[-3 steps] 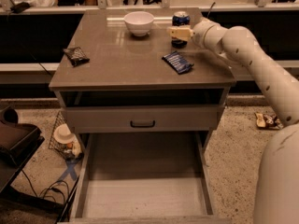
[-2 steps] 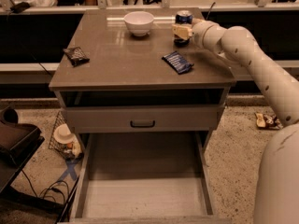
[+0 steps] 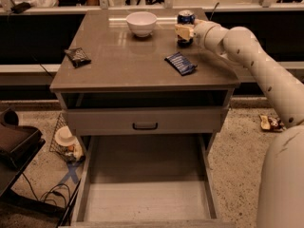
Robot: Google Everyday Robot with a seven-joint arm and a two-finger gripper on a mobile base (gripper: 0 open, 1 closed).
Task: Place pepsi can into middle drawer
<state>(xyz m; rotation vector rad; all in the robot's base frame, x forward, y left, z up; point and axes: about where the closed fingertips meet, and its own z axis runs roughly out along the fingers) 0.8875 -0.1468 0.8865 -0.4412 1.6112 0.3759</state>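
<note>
The pepsi can (image 3: pixel 185 17), dark blue with a silver top, stands upright at the back right of the cabinet top. My gripper (image 3: pixel 183 31) is right at the can, covering its middle from the front, and the white arm reaches in from the right. The middle drawer (image 3: pixel 147 198) is pulled out wide open below, showing a pale bare floor and low side walls.
A white bowl (image 3: pixel 141 23) stands left of the can. A flat blue snack packet (image 3: pixel 180 63) lies in front of the gripper. A dark packet (image 3: pixel 77 56) lies at the left edge. The drawer front with a black handle (image 3: pixel 145 126) is shut above the open drawer. Clutter lies on the floor at the left.
The gripper has edged slightly right and closer against the can. The can has also shifted slightly right. Everything else is as it was.
</note>
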